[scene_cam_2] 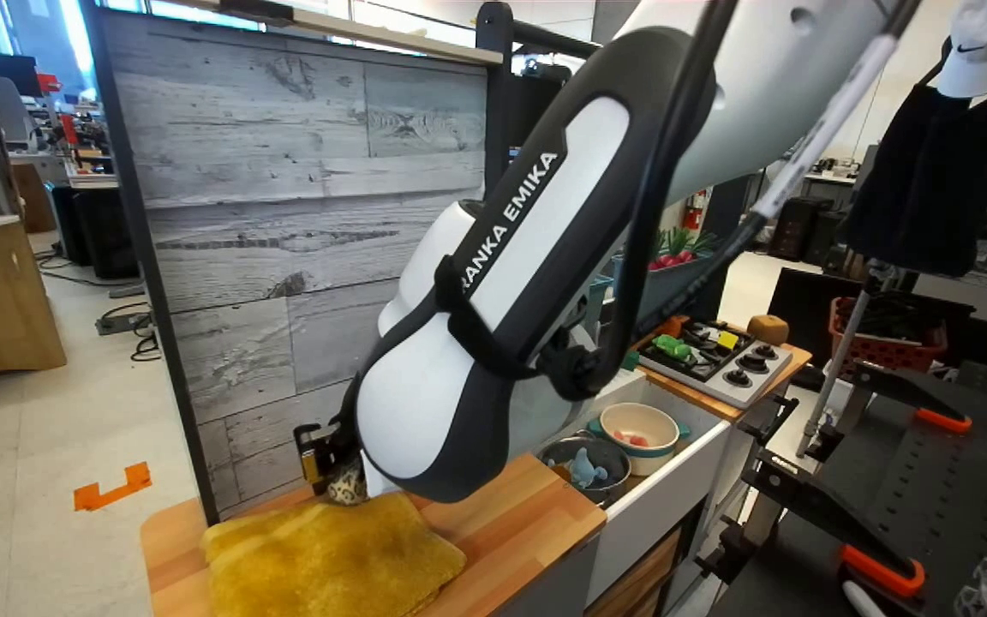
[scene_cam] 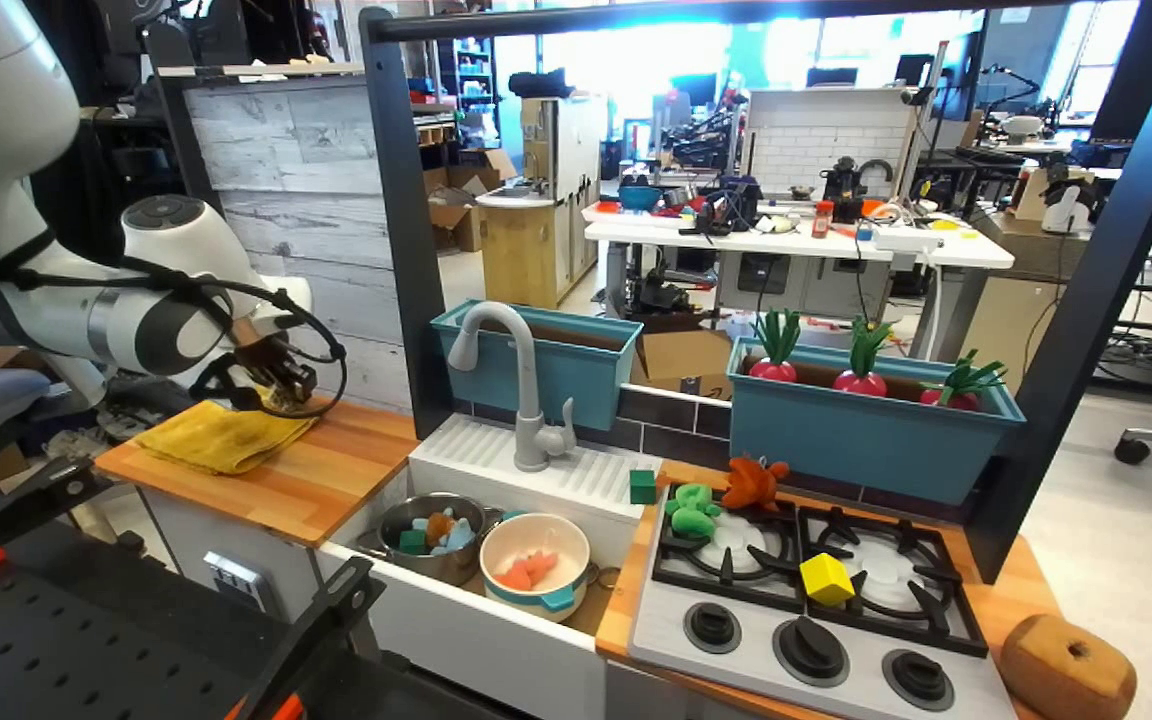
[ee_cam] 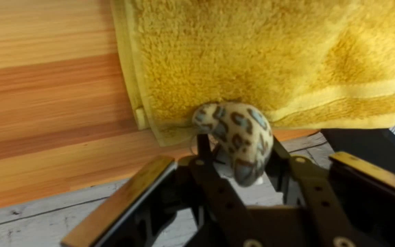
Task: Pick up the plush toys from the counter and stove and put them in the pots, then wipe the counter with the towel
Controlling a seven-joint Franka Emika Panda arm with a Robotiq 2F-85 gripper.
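A leopard-print plush toy (ee_cam: 242, 133) sits between the fingers of my gripper (ee_cam: 241, 145) in the wrist view; they are still closing on it. It shows small in an exterior view (scene_cam_2: 346, 485), at the back edge of the folded yellow towel (scene_cam_2: 331, 566) on the wooden counter (scene_cam: 336, 470). How far it is off the towel is unclear. A steel pot (scene_cam: 448, 571) holds blue and orange plush toys and a green block. A cream pot (scene_cam: 536, 534) holds a coral plush toy. A green plush toy (scene_cam: 694, 511) and an orange plush toy (scene_cam: 756, 484) lie at the stove (scene_cam: 671, 640).
The pots stand in the sink (scene_cam: 496, 660), below a grey faucet (scene_cam: 529, 390). A yellow cube (scene_cam: 826, 579) is on the burner grate, and a green cube (scene_cam: 643, 487) is beside the stove. A grey wood-look panel (scene_cam_2: 314, 214) rises behind the counter. Teal planters (scene_cam: 866, 440) line the back.
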